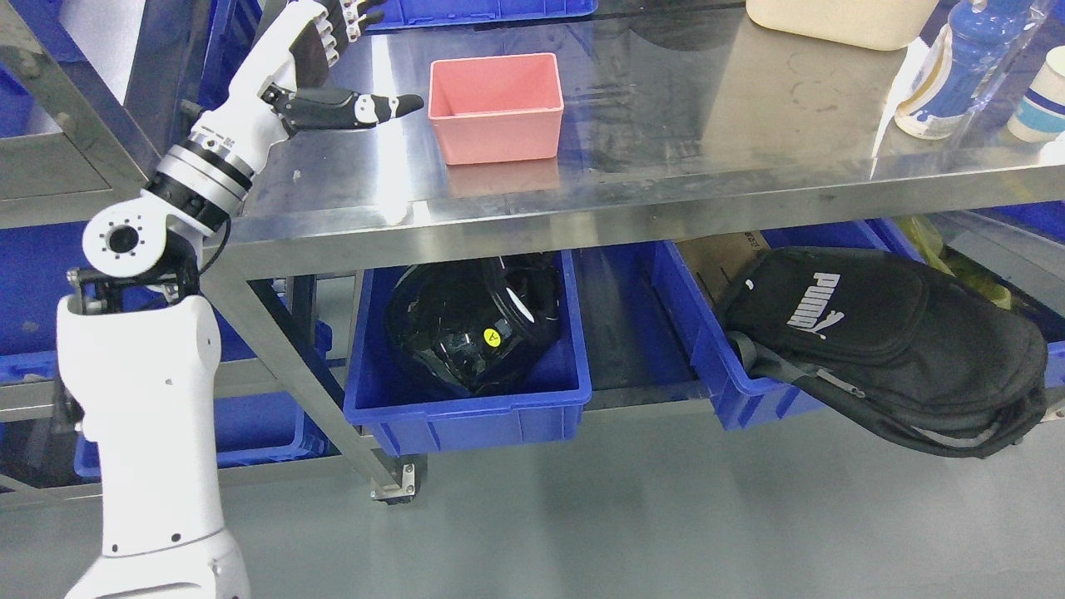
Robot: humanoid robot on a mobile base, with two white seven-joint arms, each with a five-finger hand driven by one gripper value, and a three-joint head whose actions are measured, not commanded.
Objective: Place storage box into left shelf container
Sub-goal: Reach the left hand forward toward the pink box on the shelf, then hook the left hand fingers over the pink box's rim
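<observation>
A pink open-topped storage box [496, 106] stands upright on the steel table top [666, 150]. My left hand [349, 62] is raised over the table just left of the box, fingers spread and holding nothing; its thumb tip points at the box's left wall with a small gap. On the shelf below, a blue container [466, 408] on the left holds a black helmet [470, 324]. My right arm does not show.
A second blue bin [749, 399] on the lower shelf carries a black bag [890, 349] that hangs over its front. A cream tub [840, 21], a blue bottle [957, 71] and a paper cup [1040, 96] stand at the table's far right. More blue bins sit behind and left.
</observation>
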